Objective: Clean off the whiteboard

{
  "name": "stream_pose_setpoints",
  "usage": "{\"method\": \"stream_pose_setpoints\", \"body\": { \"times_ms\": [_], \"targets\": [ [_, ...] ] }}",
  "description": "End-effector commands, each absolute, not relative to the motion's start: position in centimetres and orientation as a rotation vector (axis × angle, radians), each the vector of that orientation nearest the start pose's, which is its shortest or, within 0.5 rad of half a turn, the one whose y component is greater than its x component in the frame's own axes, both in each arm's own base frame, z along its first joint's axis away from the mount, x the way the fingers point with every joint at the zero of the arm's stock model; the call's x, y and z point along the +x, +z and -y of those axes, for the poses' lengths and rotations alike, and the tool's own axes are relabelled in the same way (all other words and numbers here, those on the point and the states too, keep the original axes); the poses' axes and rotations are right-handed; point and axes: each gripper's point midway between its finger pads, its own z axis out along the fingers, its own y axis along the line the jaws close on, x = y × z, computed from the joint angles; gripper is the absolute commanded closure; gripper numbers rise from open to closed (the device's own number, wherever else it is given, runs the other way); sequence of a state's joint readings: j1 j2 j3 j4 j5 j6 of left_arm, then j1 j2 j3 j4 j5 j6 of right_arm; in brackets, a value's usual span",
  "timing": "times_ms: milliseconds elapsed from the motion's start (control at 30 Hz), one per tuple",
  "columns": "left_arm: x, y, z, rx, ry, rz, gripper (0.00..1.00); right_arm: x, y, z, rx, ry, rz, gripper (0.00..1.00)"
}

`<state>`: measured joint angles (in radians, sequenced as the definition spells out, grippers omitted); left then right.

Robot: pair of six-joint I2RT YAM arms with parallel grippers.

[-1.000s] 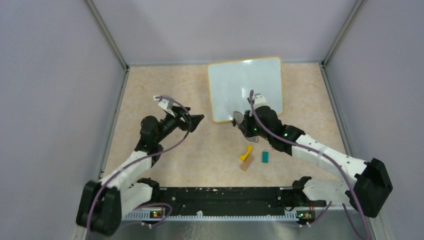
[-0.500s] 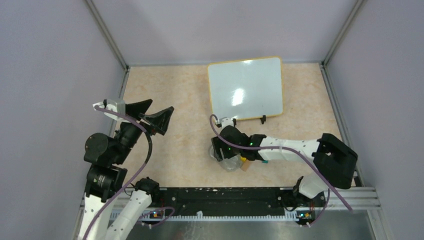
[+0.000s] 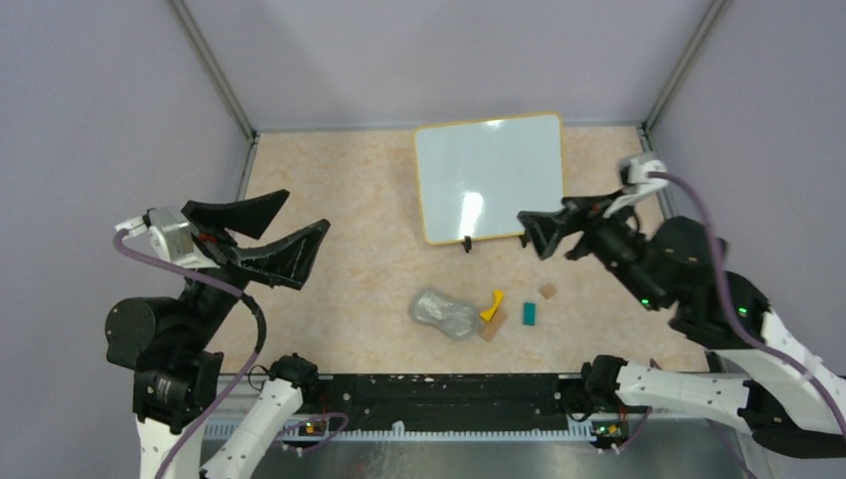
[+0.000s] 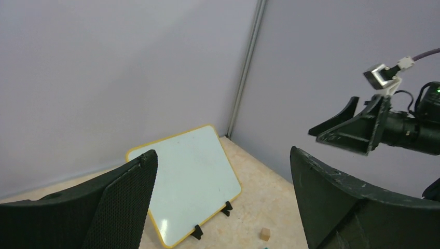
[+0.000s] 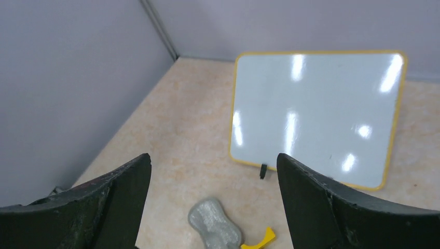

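Observation:
The whiteboard [image 3: 489, 175] leans at the back of the table, yellow-framed, on small black clip feet; its white face shows only glare and no writing. It also fills the middle of the left wrist view [image 4: 189, 179] and the top of the right wrist view [image 5: 316, 114]. A grey translucent wad of cloth [image 3: 444, 312] lies on the table in front of the board, held by nothing. My left gripper [image 3: 307, 211] hangs open, high over the table's left side. My right gripper [image 3: 532, 232] is open too, raised off the board's right front corner, pointing left.
Beside the cloth lie a yellow curved piece [image 3: 491, 304], a teal block [image 3: 530, 313], a small wooden cube [image 3: 548, 290] and a brown piece [image 3: 489, 327]. Grey walls close in the left, back and right sides. The black rail [image 3: 449, 389] runs along the near edge.
My right gripper came off the board, opened and left the cloth on the table, then lifted away to the right. My left arm pulled back to the left and rose.

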<state>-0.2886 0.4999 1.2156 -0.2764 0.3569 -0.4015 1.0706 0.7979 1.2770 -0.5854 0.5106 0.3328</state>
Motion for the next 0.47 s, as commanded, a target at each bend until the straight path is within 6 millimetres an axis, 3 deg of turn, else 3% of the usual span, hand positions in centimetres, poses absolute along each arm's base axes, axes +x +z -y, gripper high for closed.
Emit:
{"method": "stream_pose_setpoints", "body": {
  "times_ms": [0, 100, 267, 433],
  "targets": [
    [12.7, 53.3, 12.2, 0.278, -0.838, -1.094, 0.01, 17.5, 44.9, -12.1, -0.192, 0.512, -1.571, 0.13],
    [12.7, 53.4, 12.2, 0.283, -0.836, -1.084, 0.01, 16.7, 47.3, -9.9, -0.16, 0.522, -1.503, 0.12],
    [12.8, 53.3, 12.4, 0.293, -0.839, -1.095, 0.01, 15.7, 49.5, -7.2, -0.115, 0.533, -1.428, 0.12],
    [13.0, 53.4, 12.4, 0.287, -0.835, -1.097, 0.01, 15.3, 50.1, -5.8, -0.074, 0.541, -1.38, 0.12]
  ]
}}
